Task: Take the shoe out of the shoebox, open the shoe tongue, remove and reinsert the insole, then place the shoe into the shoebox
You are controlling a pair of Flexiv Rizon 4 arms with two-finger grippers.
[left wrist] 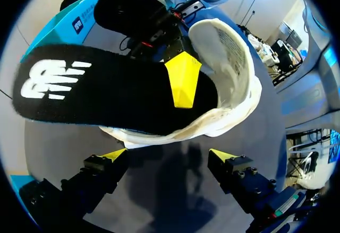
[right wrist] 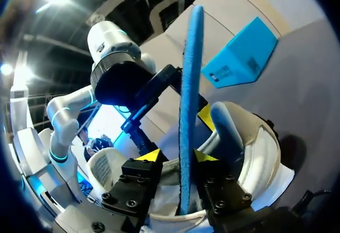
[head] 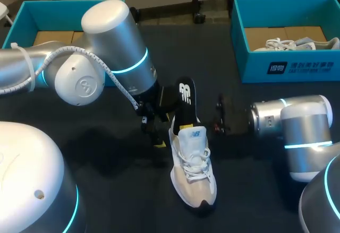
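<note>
The white mesh sneaker lies lengthwise on the dark table, toe toward the robot. Its black foam insole slants up from the heel, clenched by the right gripper. The left gripper gapes beside the heel.

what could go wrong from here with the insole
The left gripper is open and not holding the shoe, so the shoe may slide or tip as the right gripper, shut on the insole, works it. The insole stands mostly out of the shoe, so it might fold instead of seating flat.
</note>
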